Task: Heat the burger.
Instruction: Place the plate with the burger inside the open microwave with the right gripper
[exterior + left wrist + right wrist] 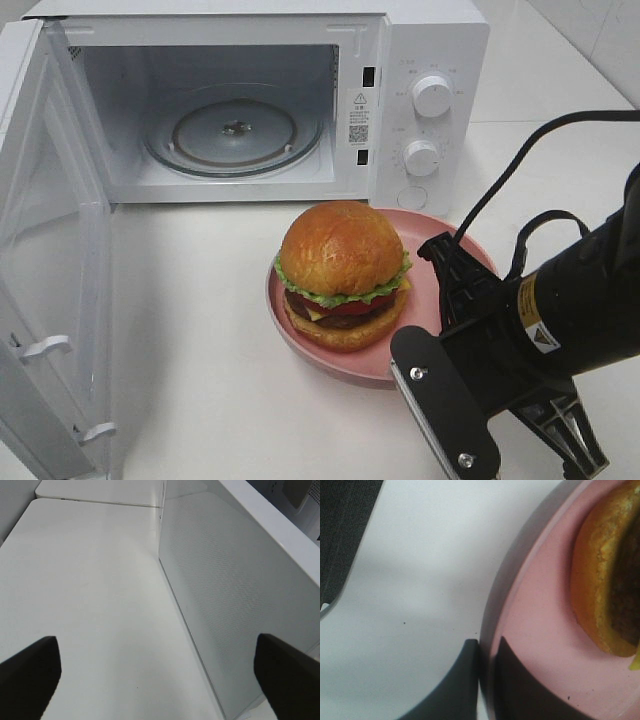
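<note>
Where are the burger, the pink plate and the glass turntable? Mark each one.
burger (pixel 342 250), exterior high view, on the top bun's dome.
pink plate (pixel 320 362), exterior high view, on its front rim.
glass turntable (pixel 200 140), exterior high view, on bare glass left of its hub.

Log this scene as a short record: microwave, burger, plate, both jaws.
microwave: door swung wide open, glass turntable with nothing on it
burger: upright on the plate, outside the microwave
plate: pink, on the table in front of the microwave
left jaws: open, empty, beside the door
right jaws: shut on the plate's rim
task state: burger not yet inside
</note>
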Robot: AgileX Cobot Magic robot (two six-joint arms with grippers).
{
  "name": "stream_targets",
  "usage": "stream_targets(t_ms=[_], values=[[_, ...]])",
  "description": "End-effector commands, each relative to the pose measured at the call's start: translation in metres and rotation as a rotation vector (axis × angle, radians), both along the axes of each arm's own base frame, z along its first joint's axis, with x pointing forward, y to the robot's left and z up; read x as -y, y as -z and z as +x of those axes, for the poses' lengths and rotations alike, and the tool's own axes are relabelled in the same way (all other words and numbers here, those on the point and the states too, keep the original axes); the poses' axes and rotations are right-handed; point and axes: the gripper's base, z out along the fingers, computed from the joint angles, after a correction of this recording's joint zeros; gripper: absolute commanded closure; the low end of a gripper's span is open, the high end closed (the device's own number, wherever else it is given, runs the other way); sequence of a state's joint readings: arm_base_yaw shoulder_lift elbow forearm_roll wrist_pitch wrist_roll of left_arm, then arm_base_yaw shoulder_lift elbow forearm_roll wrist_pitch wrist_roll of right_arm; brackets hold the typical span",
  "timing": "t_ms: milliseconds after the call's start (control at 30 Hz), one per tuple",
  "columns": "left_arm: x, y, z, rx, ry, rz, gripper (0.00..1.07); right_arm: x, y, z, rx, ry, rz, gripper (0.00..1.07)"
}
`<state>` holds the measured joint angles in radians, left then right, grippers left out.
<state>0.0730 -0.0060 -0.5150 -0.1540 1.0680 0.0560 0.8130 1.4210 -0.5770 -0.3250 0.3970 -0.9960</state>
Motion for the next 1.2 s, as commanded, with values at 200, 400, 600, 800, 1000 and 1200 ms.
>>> stream_targets(t_ms=[200, 400, 600, 800, 1000, 1200], values=[[0.001, 0.000, -0.003, 0.016, 0.002, -0.002, 0.09, 0.000, -0.005, 0.007, 0.018, -0.057, 0.065, 1.07], [0.001, 0.000, -0.003, 0.016, 0.002, -0.002, 0.09, -0.008, -0.017, 0.014, 0.035, -0.073, 0.109, 1.07], [0.001, 0.000, -0.003, 0.016, 0.002, -0.002, 0.09, -0.009, -0.021, 0.019, 0.079, -0.096, 0.088, 1.07], [0.001, 0.000, -0.003, 0.016, 0.002, -0.002, 0.09, -0.010, -0.022, 0.020, 0.096, -0.087, 0.103, 1.07], [0.001, 0.000, -0.003, 0.016, 0.002, -0.002, 0.09, -0.011, -0.023, 0.021, 0.108, -0.091, 0.118, 1.07], [0.001, 0.000, -0.003, 0.016, 0.002, -0.002, 0.09, -0.013, -0.022, 0.022, 0.115, -0.096, 0.127, 1.07]])
